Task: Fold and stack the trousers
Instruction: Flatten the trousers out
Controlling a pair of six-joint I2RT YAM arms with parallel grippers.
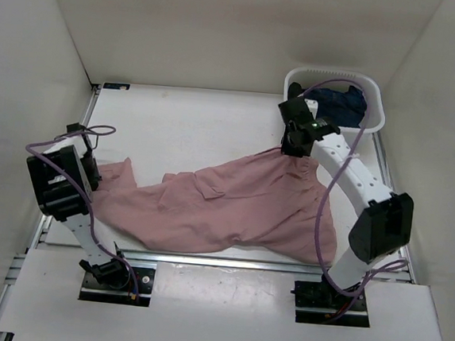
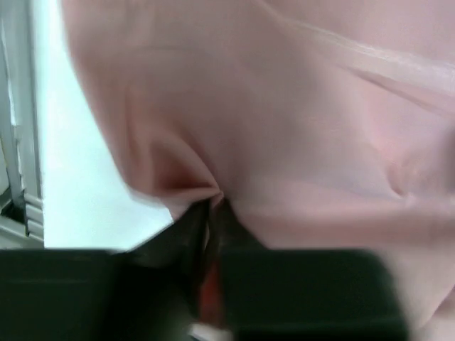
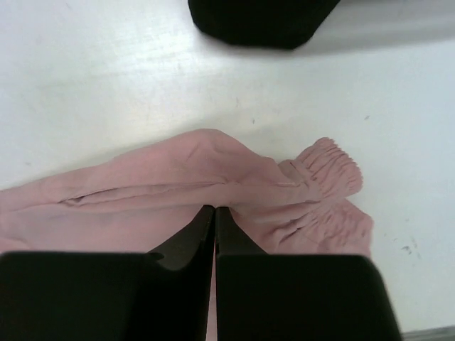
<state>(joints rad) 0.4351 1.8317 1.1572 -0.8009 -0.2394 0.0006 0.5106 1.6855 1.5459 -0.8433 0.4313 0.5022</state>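
The trousers [image 1: 240,203] are lying stretched across the near half of the table [image 1: 183,127], their long axis running left to right and tilting a little toward the far right. The gathered waist [image 3: 327,167] is pointing right, the leg ends left. The right gripper [image 3: 215,212] is pinching the fabric just beside that waistband, fingers pressed tight together, and the cloth is peaking up toward it. On the other side, the left gripper [image 2: 213,206] is clamping a bunched fold of pink cloth at the leg end. At the far right corner, a white basket [image 1: 374,111] is holding dark garments [image 1: 337,104].
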